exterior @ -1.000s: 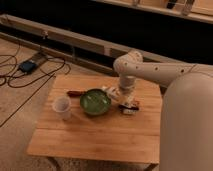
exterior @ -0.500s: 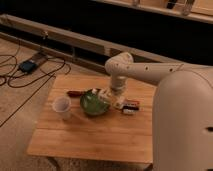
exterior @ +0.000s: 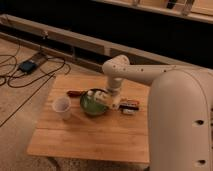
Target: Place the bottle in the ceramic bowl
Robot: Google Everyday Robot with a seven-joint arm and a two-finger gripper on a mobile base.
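The green ceramic bowl [exterior: 91,105] sits on the wooden table [exterior: 90,137], left of centre. My gripper [exterior: 106,100] reaches down from the arm's white wrist over the bowl's right rim. It is opening at the small pale bottle [exterior: 96,95], which lies tilted over the bowl's upper right part. I cannot tell whether the bottle touches the bowl.
A translucent white cup [exterior: 62,107] stands left of the bowl. A flat dark red-and-black block [exterior: 129,105] lies right of the gripper. A dark reddish object [exterior: 74,93] lies behind the bowl's left side. Cables and a device [exterior: 27,66] lie on the floor at left.
My gripper has moved left with the bottle, from beside the red-and-black block to over the bowl's right rim. The arm has come down a little.
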